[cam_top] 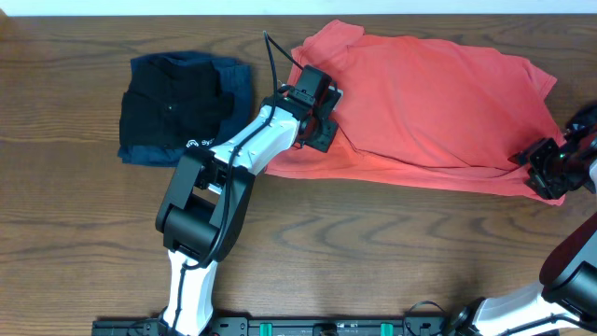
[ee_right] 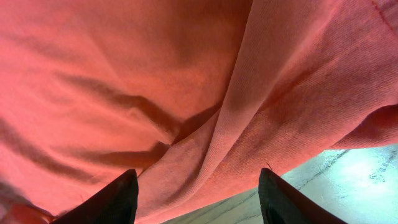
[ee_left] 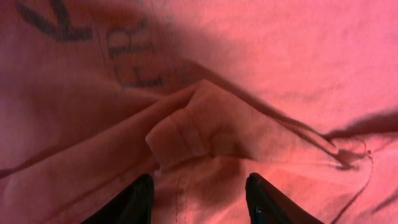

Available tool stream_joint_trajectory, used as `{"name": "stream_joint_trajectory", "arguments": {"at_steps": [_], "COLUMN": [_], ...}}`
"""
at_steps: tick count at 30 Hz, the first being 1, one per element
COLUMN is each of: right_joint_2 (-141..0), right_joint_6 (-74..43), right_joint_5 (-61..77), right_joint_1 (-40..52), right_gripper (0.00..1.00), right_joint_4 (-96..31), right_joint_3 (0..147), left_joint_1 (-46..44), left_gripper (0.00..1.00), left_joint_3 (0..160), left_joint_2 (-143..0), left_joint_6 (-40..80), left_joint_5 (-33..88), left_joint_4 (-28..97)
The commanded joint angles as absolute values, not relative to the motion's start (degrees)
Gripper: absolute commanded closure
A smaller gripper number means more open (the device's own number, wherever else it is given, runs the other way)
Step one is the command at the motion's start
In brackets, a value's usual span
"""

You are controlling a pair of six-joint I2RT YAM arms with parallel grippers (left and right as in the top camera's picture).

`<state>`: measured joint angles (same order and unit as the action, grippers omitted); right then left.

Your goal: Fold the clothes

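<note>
**Overhead:** the left arm rises from the counter's (cam_top: 373, 252) near edge and leans up and to the right. The left gripper (cam_top: 325, 126) sits on the lower left edge of the coral-red T-shirt (cam_top: 438, 103). The right arm enters from the lower right corner, and the right gripper (cam_top: 541, 173) is at the shirt's lower right corner. The shirt lies spread across the far right of the counter, its long axis running left to right. A folded black garment (cam_top: 173, 107) rests on a navy garment (cam_top: 238, 79) to the left.

**Left wrist:** the left gripper's (ee_left: 199, 199) fingers stand apart over the T-shirt (ee_left: 280, 62), with a bunched hem (ee_left: 186, 134) just ahead of them.

**Right wrist:** the right gripper's (ee_right: 199, 199) fingers are spread wide, with rumpled T-shirt (ee_right: 155, 74) between them and bare counter (ee_right: 348, 180) beside it.
</note>
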<state>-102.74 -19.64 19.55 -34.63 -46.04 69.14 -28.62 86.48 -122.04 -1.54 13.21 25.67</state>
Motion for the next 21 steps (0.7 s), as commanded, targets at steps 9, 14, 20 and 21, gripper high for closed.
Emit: {"name": "stream_joint_trajectory", "arguments": {"at_steps": [9, 14, 20, 21], "right_joint_2": [-103.3, -103.3, -103.3, -103.3], "right_joint_6": [-18.8, -18.8, -18.8, -18.8], "right_joint_5": [19.9, 19.9, 19.9, 19.9], "right_joint_1": [-34.4, -34.4, -34.4, -34.4], "right_gripper": [0.39, 0.39, 0.39, 0.39], "right_joint_4": [-46.1, -46.0, -45.8, -45.8], "right_joint_3": [68.8, 68.8, 68.8, 68.8], "left_joint_1": [-28.8, -30.4, -34.1, -34.8], "left_gripper": [0.94, 0.94, 0.94, 0.94], "left_joint_3": [89.1, 89.6, 89.6, 89.6], "left_joint_2": [-121.0, -117.8, -117.8, -117.8], "left_joint_6": [-1.9, -2.0, -6.7, -6.6], "left_joint_5": [17.6, 18.6, 16.9, 13.5], "left_joint_4": [27.6, 27.4, 27.3, 27.7]}}
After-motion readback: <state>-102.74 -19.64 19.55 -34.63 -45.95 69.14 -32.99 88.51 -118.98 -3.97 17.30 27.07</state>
